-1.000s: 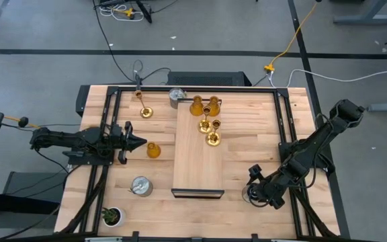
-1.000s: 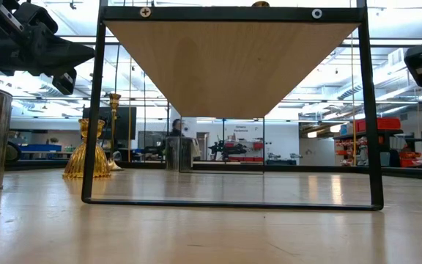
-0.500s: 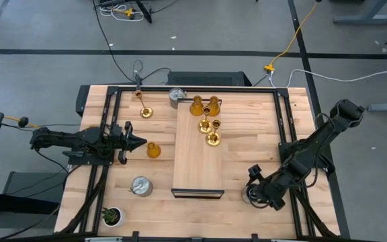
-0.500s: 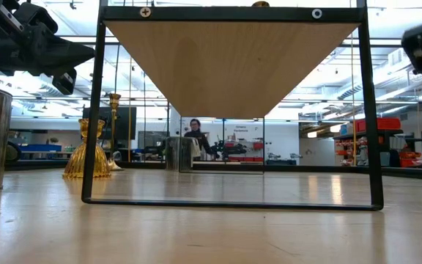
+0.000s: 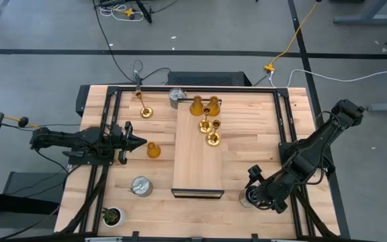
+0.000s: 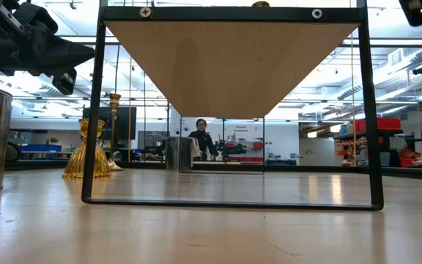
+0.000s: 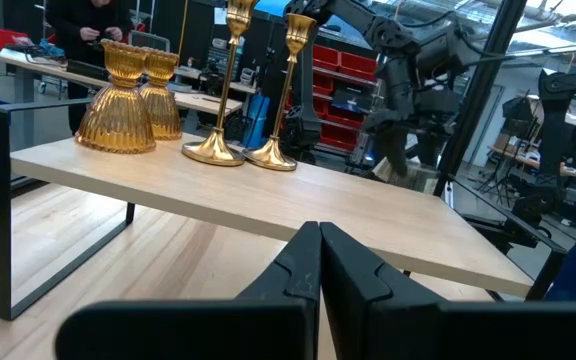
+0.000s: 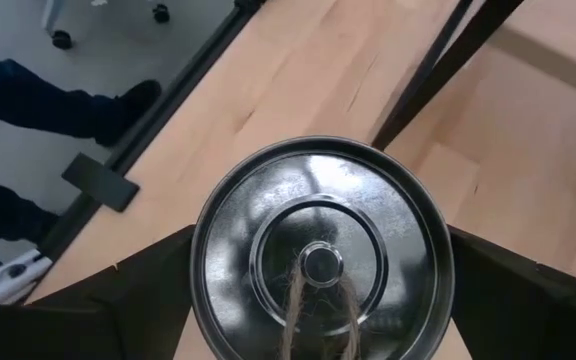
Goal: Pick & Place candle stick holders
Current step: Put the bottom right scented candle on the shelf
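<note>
My right gripper [image 5: 251,195] is at the table's near right, tipped down, with a squat round silver candle stick holder [image 8: 323,250] between its fingers. Two amber [image 5: 197,105] and two gold holders [image 5: 212,138] stand at the far end of the raised wooden shelf [image 5: 197,161]. On the table itself stand an amber holder [image 5: 153,150], a gold one [image 5: 145,111] and two silver ones [image 5: 177,97] [image 5: 140,186]. My left gripper [image 5: 142,142] waits shut and level at the left, pointing at the shelf. My right gripper has the silver holder's round wall [image 8: 200,262] between its two fingers [image 8: 153,275], one on each opposite side. The fingers slant down from above. The holder is upright, its closed lid and twine toward the camera. Its base is hidden, so I cannot tell whether it is clear of the table.
A tiny potted plant [image 5: 111,216] stands at the near left corner. The shelf's black frame legs [image 6: 90,110] stand in the table's middle. Black rails [image 5: 284,128] run along both sides. A person [image 6: 200,136] moves in the room behind.
My right gripper has risen, leaving the low view through the picture's top right corner. In the high view the silver holder has stayed between its fingers and shifted slightly toward the near edge.
</note>
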Robot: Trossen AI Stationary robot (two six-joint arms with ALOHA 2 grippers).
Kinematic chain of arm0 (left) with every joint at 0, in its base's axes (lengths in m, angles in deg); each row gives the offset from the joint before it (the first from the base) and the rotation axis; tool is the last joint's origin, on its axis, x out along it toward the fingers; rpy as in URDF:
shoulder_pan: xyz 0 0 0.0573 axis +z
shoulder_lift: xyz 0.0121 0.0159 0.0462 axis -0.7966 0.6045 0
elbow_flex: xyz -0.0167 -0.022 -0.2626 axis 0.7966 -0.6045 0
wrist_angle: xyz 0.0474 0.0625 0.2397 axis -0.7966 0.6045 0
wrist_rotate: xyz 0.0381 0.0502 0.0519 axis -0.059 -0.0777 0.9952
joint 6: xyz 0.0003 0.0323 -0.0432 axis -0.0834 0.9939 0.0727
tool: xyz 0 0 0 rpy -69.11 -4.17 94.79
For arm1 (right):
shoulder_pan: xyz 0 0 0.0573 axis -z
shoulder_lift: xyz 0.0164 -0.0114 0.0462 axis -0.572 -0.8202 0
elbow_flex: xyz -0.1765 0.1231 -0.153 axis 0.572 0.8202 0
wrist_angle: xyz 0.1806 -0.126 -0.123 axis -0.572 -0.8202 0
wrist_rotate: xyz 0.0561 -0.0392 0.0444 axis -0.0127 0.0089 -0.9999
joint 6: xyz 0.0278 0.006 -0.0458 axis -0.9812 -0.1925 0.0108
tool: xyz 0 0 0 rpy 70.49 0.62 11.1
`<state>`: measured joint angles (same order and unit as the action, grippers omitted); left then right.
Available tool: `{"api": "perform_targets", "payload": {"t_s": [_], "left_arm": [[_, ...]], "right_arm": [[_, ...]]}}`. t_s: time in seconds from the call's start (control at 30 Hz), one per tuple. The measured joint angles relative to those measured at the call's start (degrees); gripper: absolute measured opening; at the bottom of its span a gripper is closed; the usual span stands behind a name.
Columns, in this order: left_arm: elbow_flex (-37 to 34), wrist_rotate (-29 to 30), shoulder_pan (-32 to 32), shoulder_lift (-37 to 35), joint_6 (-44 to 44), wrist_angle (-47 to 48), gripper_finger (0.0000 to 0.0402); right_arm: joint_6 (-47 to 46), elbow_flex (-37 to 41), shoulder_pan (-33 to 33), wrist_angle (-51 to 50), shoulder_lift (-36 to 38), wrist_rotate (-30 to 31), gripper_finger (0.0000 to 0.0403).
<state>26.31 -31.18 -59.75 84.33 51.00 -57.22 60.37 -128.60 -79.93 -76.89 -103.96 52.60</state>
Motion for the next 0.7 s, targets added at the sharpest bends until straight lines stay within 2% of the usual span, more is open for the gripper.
{"api": "perform_targets", "payload": {"t_s": [0.4,0.7], "left_arm": [[-0.01,0.0,0.01,0.02,-0.01,0.0,0.001],[0.0,0.0,0.0,0.02,-0.01,0.0,0.001]], "right_arm": [[-0.59,-8.23,0.19,-8.87,0.0,-0.01,0.037],[-0.59,-12.46,2.66,-13.11,0.02,-0.08,0.0368]]}}
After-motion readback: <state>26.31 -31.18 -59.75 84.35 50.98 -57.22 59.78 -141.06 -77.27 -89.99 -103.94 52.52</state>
